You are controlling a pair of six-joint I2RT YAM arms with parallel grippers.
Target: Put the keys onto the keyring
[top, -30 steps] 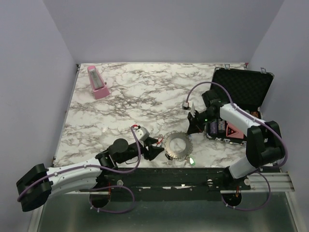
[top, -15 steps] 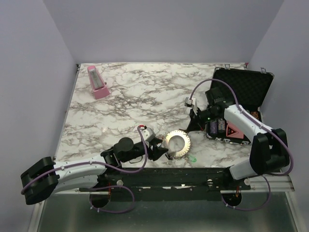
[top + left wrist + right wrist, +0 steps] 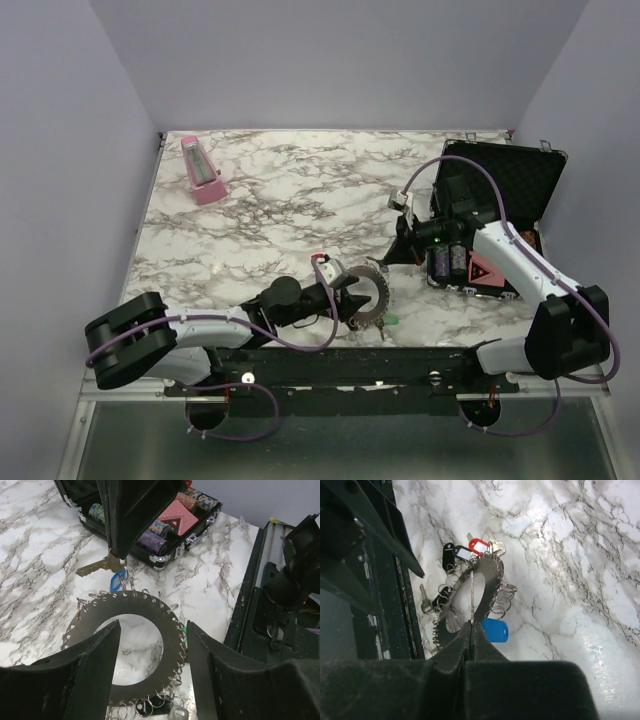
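The keyring [image 3: 172, 645] is a flat grey toothed disc with small wire loops along its rim, hanging tilted in the air near the table's front edge [image 3: 372, 292]. My left gripper [image 3: 150, 675] is open, one finger over the ring's left side and the other beside its right rim. Just past the ring's far edge, my right gripper [image 3: 399, 252] is shut on a key [image 3: 92, 569]. A blue tag [image 3: 494, 630] hangs under that key. On the ring's rim sit keys with a red tag [image 3: 476, 545] and a black tag [image 3: 449, 555]. A green tag [image 3: 390, 320] is by the ring.
An open black case [image 3: 500, 195] with stacked chips and a red card pack [image 3: 179, 517] stands at the right, close behind the right gripper. A pink object [image 3: 203, 172] stands at the far left. The black rail [image 3: 260, 605] borders the table's front.
My left arm has slid right until its open fingers straddle the keyring. The right gripper, still shut on the key, has shifted slightly back and its arm has swung outward.
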